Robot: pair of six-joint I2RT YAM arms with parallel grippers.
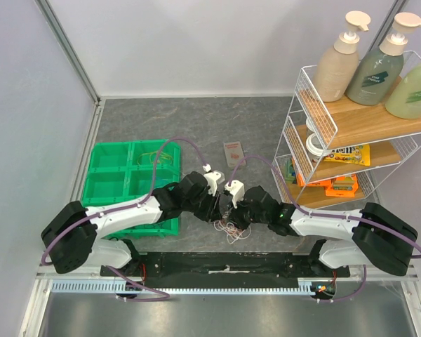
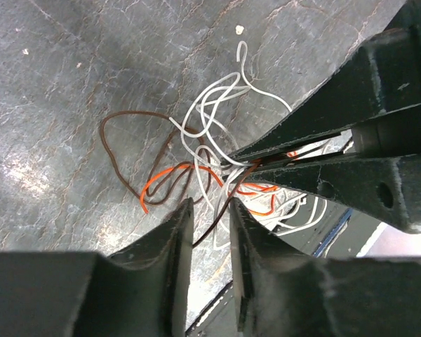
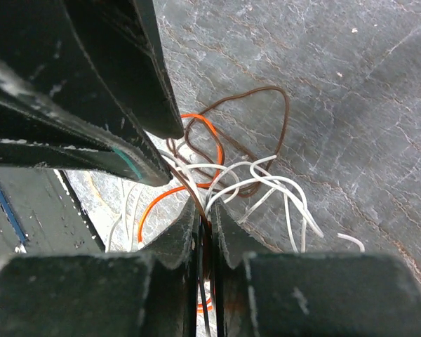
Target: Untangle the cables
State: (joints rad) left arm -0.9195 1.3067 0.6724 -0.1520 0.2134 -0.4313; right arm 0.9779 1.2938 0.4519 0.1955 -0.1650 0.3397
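2 grippers: meet over the tangled cables at 6 o'clock on the table.
Left gripper: fingers narrowly parted, with a brown cable running through the gap, not yet clamped.
Right gripper: fingers pinched shut on the cables.
Best handling: likely clamp only the brown strand, then draw it slowly toward 9 o'clock while the right anchors the knot.
Count: 1 brown, 1 orange cable; white cables too knotted to count.

centre left: green plastic compartment tray. right: white wire rack with wooden shelves. on top, beige pump bottle, grey-green pump bottle, pale green pump bottle. lower shelves: yellow snack packet, orange snack packets. mid-frame: small flat paper packet on grey marbled tabletop.
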